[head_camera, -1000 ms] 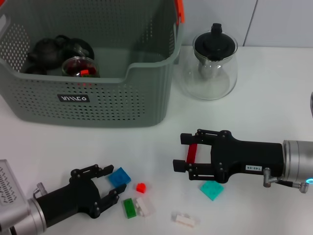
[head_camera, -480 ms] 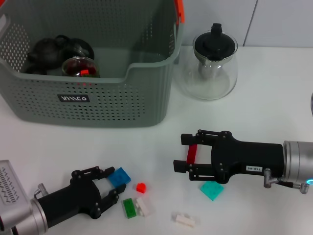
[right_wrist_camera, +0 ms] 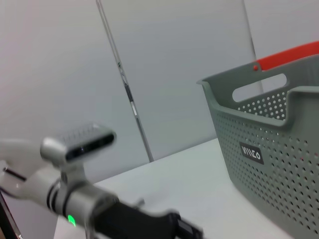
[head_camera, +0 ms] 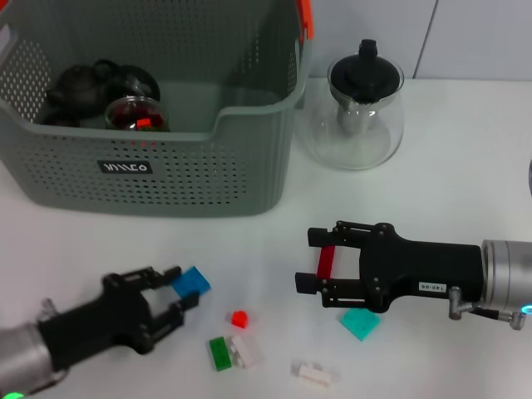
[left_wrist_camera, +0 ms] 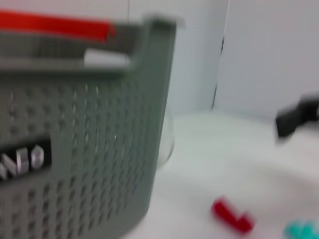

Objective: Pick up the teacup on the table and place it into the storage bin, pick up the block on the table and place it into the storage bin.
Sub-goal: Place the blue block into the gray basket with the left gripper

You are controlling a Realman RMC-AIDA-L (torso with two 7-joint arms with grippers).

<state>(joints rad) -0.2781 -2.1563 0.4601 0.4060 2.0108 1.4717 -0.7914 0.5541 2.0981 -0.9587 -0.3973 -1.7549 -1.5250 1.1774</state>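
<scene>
The grey storage bin (head_camera: pixel 166 166) with its orange handle stands at the back left; a glass teacup (head_camera: pixel 137 114) sits inside it beside dark teapots. My left gripper (head_camera: pixel 176 293) is at the front left, shut on a blue block (head_camera: pixel 192 282) held just above the table. At centre right, my right gripper (head_camera: pixel 306 259) stands open, its fingers well above a red bar block (head_camera: pixel 326 262) lying on the table. In the left wrist view the bin (left_wrist_camera: pixel 89 149) fills the left side, and the red block (left_wrist_camera: pixel 232 216) lies to the right of it.
A glass teapot (head_camera: pixel 364 108) with a black lid stands right of the bin. Loose blocks lie at the front: small red (head_camera: pixel 239 318), green (head_camera: pixel 219 353), white (head_camera: pixel 247 349), clear (head_camera: pixel 314 372) and teal (head_camera: pixel 359 322).
My left gripper has closed on the blue block and drawn back to the left, lifting the block with it. The right arm has not moved.
</scene>
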